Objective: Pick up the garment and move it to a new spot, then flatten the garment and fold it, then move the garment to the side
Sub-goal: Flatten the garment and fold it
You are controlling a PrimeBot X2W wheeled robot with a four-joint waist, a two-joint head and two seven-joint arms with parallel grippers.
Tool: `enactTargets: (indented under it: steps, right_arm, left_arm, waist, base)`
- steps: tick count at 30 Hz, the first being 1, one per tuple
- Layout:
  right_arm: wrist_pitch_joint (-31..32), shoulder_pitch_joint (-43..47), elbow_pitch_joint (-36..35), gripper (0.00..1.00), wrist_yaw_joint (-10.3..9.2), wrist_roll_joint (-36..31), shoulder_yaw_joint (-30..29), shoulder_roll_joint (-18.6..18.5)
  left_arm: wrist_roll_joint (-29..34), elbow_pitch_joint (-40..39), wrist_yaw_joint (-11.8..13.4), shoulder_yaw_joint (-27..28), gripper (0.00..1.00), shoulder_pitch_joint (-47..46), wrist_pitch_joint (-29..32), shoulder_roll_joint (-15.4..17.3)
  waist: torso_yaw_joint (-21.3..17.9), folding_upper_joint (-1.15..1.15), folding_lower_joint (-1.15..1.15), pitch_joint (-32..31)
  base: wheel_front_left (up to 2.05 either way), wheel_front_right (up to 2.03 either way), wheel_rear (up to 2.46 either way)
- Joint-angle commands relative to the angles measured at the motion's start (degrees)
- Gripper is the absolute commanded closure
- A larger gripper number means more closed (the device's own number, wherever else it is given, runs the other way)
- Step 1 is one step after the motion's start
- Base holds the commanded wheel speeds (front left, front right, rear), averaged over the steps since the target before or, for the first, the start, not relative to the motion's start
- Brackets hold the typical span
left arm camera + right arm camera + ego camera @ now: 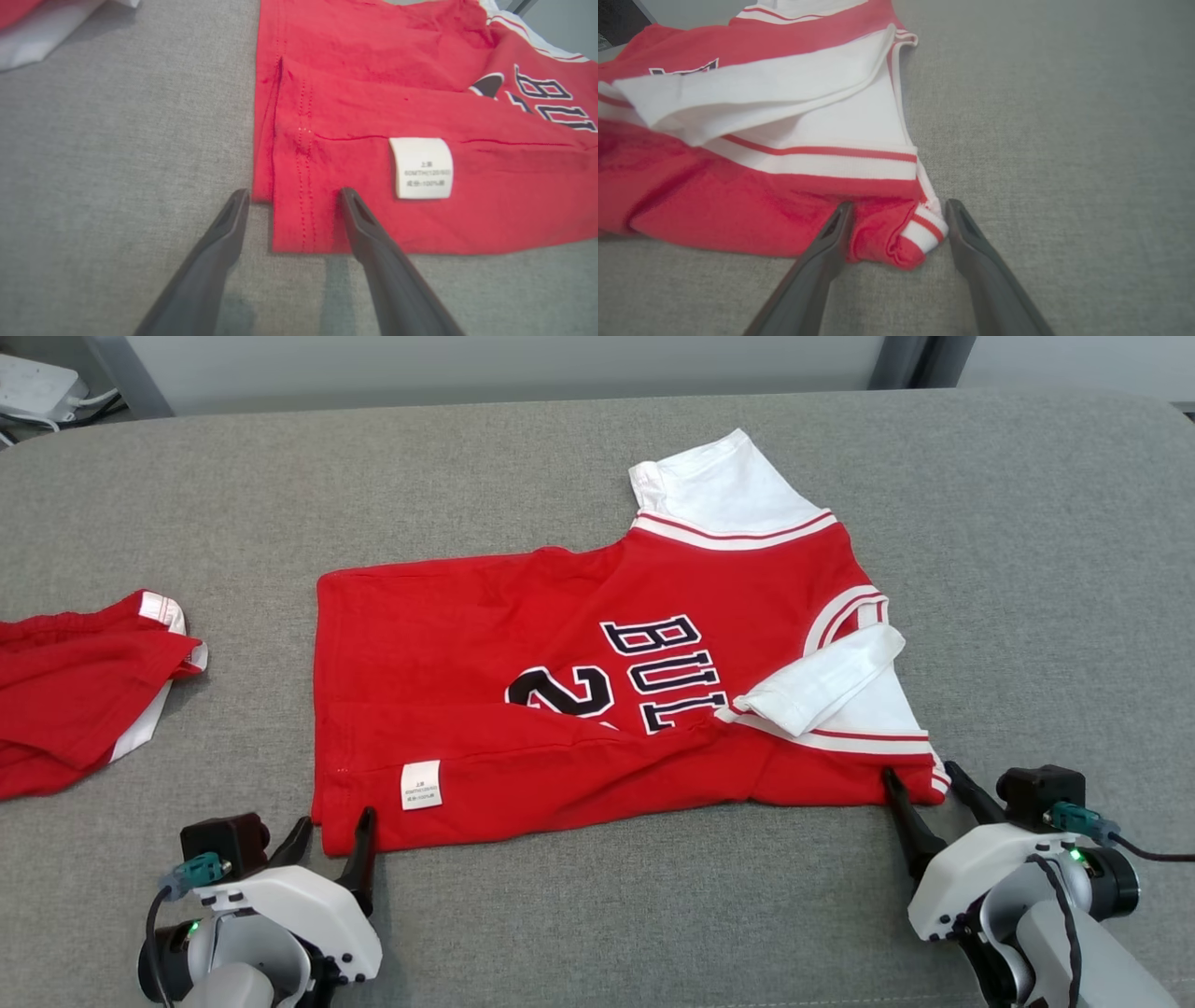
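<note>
Lying part-folded on bench (597, 915): red jersey (523, 644), prob. soft, light, limp. Left gripper (334, 819), fingers apart, straddles corner just left of care label (421, 785); right gripper (921, 771), also apart, corner far right of label. Good pinch pts.

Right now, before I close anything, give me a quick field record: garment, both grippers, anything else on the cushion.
garment: red jersey shirt, lying flat, near edge folded over, care label showing
near sleeve: white, flipped onto the chest
left gripper: jaws open, astride the hem corner
right gripper: jaws open, astride the striped-trim corner
also present: second red garment, at the robot's left
surface: grey cushion
</note>
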Motion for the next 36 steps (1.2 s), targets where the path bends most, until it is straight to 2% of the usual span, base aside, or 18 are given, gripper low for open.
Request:
enactTargets:
  steps: [1,6,7,8,9,11,16,23,30,36]
  right_arm:
    - [0.02,-0.77,0.02,0.0,0.25,0.57,1.83,-0.29]
    - [1.41,-2.41,2.16,0.0,0.25,2.7,4.44,-0.15]
    - [1.39,-2.72,2.35,0.11,0.25,3.08,4.91,-0.18]
    - [1.28,-2.93,2.41,0.56,0.25,3.55,5.44,-0.2]
    - [1.42,-3.0,2.57,1.0,0.25,4.21,5.92,-0.23]
    - [1.54,-3.04,2.75,1.0,0.25,5.62,6.64,-0.49]
    - [1.56,-1.62,1.88,1.0,0.25,9.71,7.5,-1.65]
    - [1.33,4.19,-5.19,1.0,0.25,15.8,6.85,-4.81]
    - [2.82,15.12,-15.39,1.0,0.25,18.07,3.02,-7.45]
    - [5.55,22.65,-22.14,1.0,0.25,16.31,-1.27,-6.53]
  left_arm:
    - [-0.55,-0.45,-0.42,2.28,0.0,-3.19,-0.37,0.96]
    - [-2.21,2.02,-2.9,1.9,0.0,-4.92,0.66,-0.11]
    - [-2.44,2.32,-3.38,1.63,0.52,-5.13,1.03,-0.33]
    - [-2.91,2.53,-4.01,1.36,1.0,-5.2,1.63,-0.65]
    - [-3.6,2.69,-4.66,1.21,1.0,-5.13,2.33,-1.0]
    - [-4.4,2.81,-5.43,1.02,1.0,-4.98,3.09,-1.34]
    - [-5.41,2.64,-5.52,1.54,1.0,-4.34,2.81,-1.6]
    - [-7.21,-1.42,-5.24,2.58,1.0,-0.69,3.4,-0.49]
    - [-8.37,-9.43,-2.44,3.62,1.0,7.12,4.85,2.19]
    - [-9.02,-15.08,0.17,4.18,1.0,12.02,6.03,3.41]
  waist:
    - [-0.06,0.0,0.0,0.14]
    - [-0.25,0.0,0.0,0.41]
    - [-0.24,0.0,0.0,0.35]
    - [-0.22,0.0,0.0,0.27]
    - [-0.19,0.0,0.0,0.13]
    - [-0.03,0.0,0.0,-0.23]
    - [0.72,0.0,0.0,-1.32]
    - [1.66,0.0,0.0,-2.99]
    - [1.95,0.0,0.0,-4.4]
    - [1.75,0.0,0.0,-4.14]
  base:
    - [0.0,0.0,0.0]
    - [0.0,0.0,0.0]
    - [0.0,0.0,0.0]
    - [0.0,0.0,0.0]
    - [0.0,0.0,0.0]
    - [0.0,0.0,0.0]
    - [0.0,0.0,0.0]
    - [0.0,0.0,0.0]
    - [0.0,0.0,0.0]
    - [0.0,0.0,0.0]
